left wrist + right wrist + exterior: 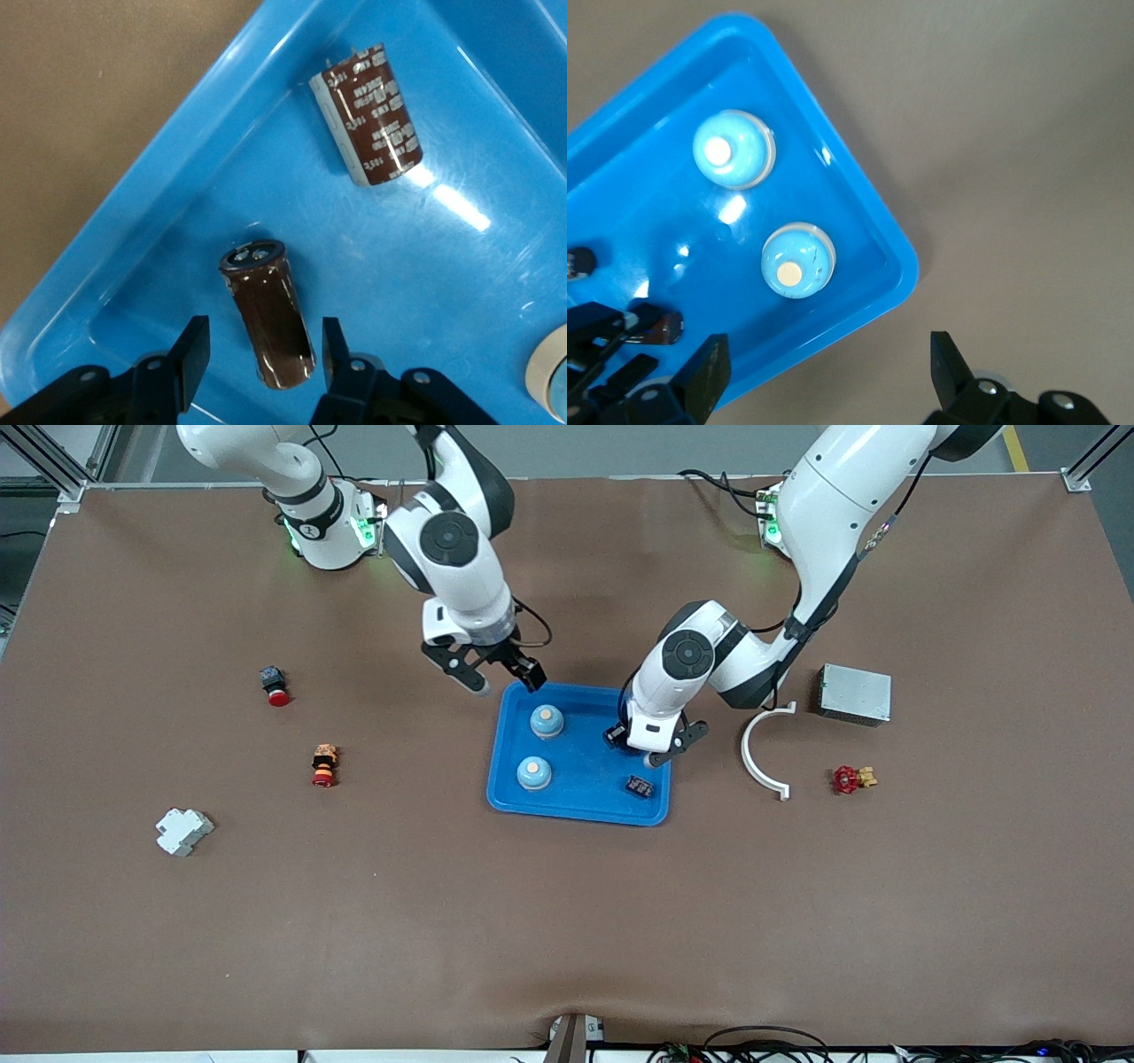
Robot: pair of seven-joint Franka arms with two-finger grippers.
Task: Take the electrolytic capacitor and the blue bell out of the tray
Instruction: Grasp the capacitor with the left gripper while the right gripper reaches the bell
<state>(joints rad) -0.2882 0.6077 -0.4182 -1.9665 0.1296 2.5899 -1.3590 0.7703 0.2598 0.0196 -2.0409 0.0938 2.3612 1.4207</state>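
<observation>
A blue tray [585, 802] lies mid-table. Two blue bells [547, 722] [533, 773] stand in it at the right arm's end; they also show in the right wrist view [733, 150] [796, 259]. A brown capacitor [640, 786] lies at the tray's other end, and in the left wrist view [368, 119]. A second brown capacitor [268, 314] lies on the tray floor between my left gripper's [264, 345] open fingers, with gaps on both sides. My left gripper [634, 749] is low over the tray. My right gripper [507, 685] is open and empty over the tray's rim beside the bells [824, 363].
Two red-capped buttons [275, 686] [324, 766] and a white block [183, 832] lie toward the right arm's end. A white curved piece [764, 748], a grey metal box [854, 693] and a red valve [850, 779] lie toward the left arm's end.
</observation>
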